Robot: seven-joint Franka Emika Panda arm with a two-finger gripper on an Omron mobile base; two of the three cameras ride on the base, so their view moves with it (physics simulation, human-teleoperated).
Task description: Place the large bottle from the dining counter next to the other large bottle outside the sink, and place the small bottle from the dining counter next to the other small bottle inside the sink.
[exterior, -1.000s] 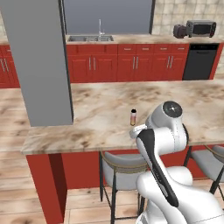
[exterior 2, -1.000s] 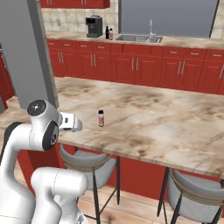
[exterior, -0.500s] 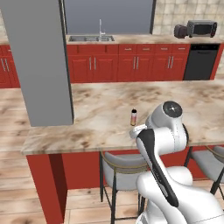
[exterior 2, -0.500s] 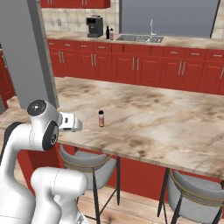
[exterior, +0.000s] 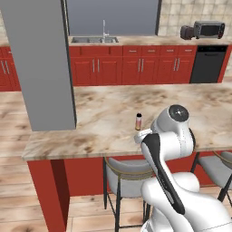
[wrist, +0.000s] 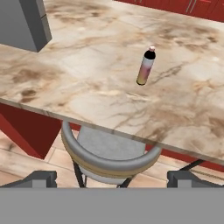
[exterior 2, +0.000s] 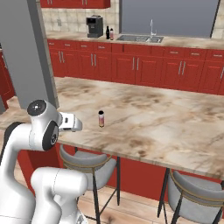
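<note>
One slim bottle (exterior: 138, 121) (exterior 2: 101, 118) (wrist: 146, 66) with a dark cap and a pink-to-yellow body stands upright on the marble dining counter (exterior: 99, 122) (exterior 2: 166, 118) (wrist: 87, 65); whether it is the large or the small one I cannot tell. My gripper (wrist: 113, 179) hangs open and empty over the counter's near edge, short of the bottle, with both dark fingertips (wrist: 41, 178) far apart. The hand (exterior 2: 70, 122) sits left of the bottle. The sink (exterior: 93, 40) (exterior 2: 140, 38) is in the far back counter. Beside it stand a dark bottle (exterior 2: 107, 32) and a paler bottle (exterior 2: 111, 33).
A grey pillar (exterior: 41, 63) (exterior 2: 24, 52) (wrist: 26, 22) rises from the dining counter's left end. Grey stools (wrist: 109, 153) (exterior: 124, 172) (exterior 2: 89, 162) stand under the near edge. A coffee machine (exterior 2: 94, 26), a toaster oven (exterior: 208, 29) and a dishwasher (exterior: 207, 63) line the back wall.
</note>
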